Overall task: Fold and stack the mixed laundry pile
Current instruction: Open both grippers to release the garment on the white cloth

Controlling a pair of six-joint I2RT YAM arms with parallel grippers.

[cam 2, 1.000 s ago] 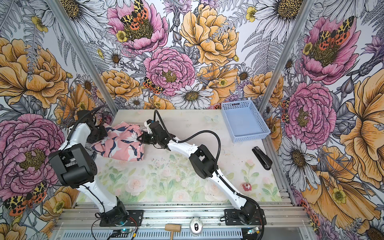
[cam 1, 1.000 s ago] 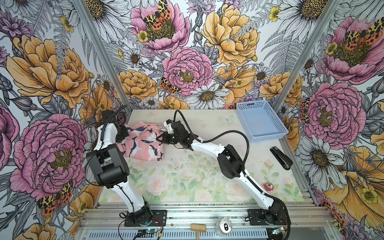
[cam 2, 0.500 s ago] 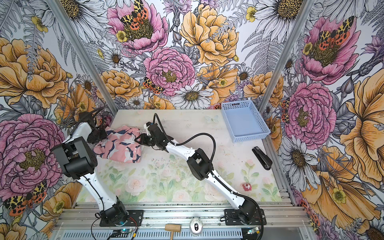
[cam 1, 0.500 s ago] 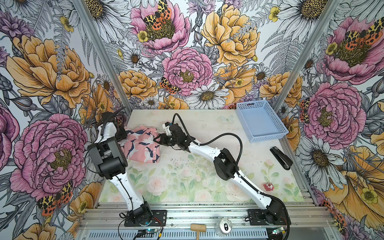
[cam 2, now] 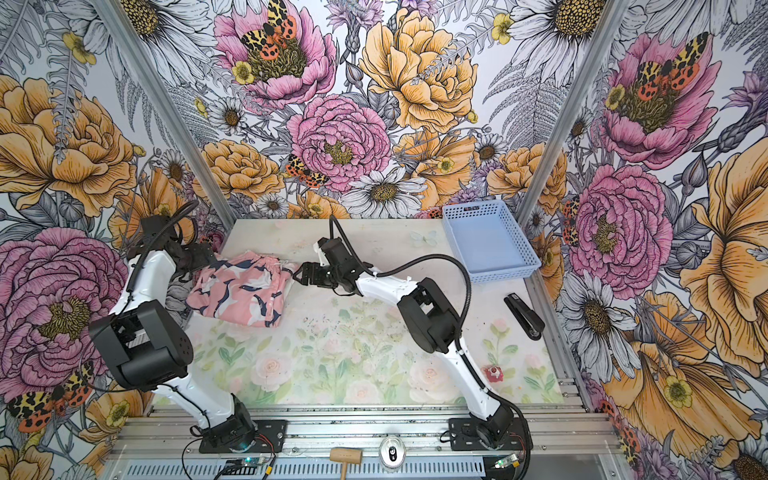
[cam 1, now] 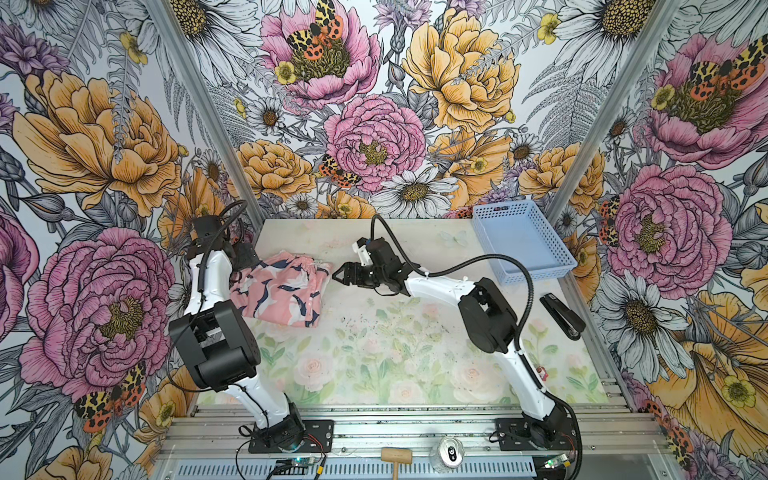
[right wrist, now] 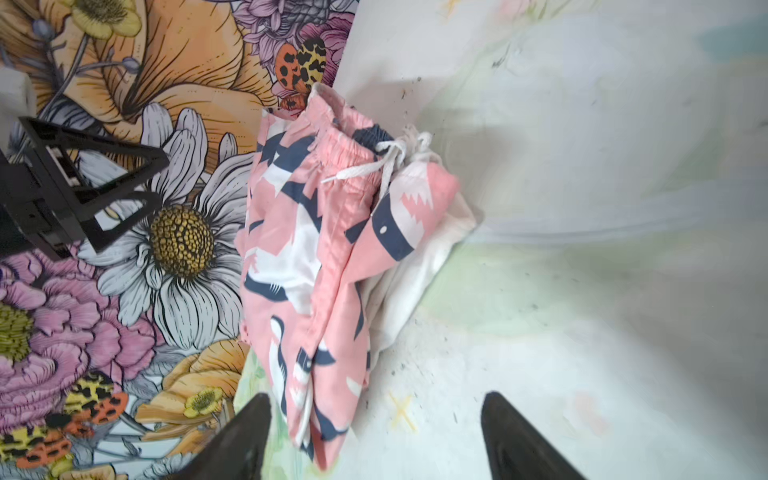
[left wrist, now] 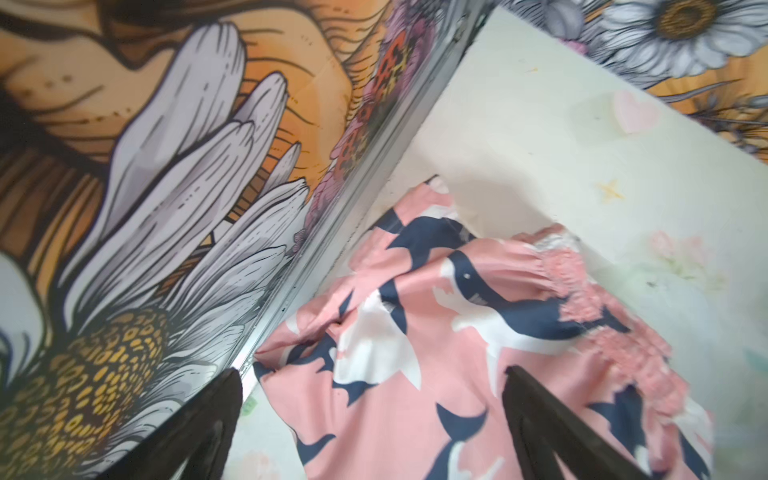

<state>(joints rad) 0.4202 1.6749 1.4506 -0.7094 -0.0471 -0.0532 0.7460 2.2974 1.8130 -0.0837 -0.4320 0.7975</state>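
At the far left of the table [cam 1: 374,357], the left gripper [left wrist: 372,372] is hanging over the left edge of the pink garment [cam 1: 282,295], its jaws standing wide apart and gripping nothing. The pink garment is lying folded in the table's far-left corner, its white lining peeking out from under it in the right wrist view. Just beside the garment's right edge, the right gripper [cam 1: 337,276] is pointing at it, jaws spread and holding nothing. Further right, the light blue basket [cam 1: 536,276] is sitting at the far-right corner, showing only its bare floor. A black stapler [cam 1: 561,311] is lying just in front of it.
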